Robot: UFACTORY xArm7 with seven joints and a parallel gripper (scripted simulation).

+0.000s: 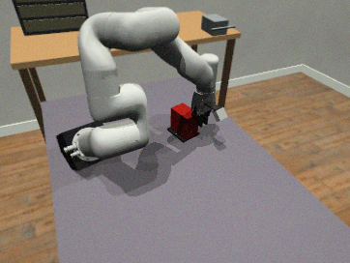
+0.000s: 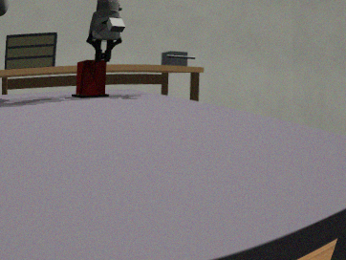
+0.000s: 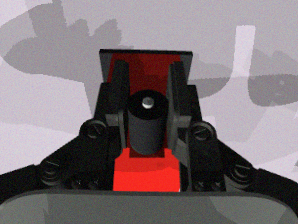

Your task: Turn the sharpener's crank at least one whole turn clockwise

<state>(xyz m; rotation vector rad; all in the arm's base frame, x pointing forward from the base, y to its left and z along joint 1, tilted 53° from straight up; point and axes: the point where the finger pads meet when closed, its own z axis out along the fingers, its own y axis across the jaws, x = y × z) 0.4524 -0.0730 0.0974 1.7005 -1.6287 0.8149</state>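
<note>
The red pencil sharpener (image 1: 183,121) stands on its dark base on the grey mat, and it also shows in the exterior view (image 2: 91,77). My gripper (image 1: 202,117) hangs over its right end. In the wrist view the two black fingers are shut on the dark cylindrical crank knob (image 3: 148,124), one finger on each side. The red sharpener body (image 3: 148,163) lies below the knob. In the exterior view the gripper (image 2: 102,54) sits just above the sharpener's top right edge. The crank arm itself is hidden by the fingers.
A wooden side table stands behind the mat, with a grey box (image 1: 216,24) on its right end and a dark slatted rack (image 1: 50,14) at its left. The arm's base (image 1: 79,145) sits left of the sharpener.
</note>
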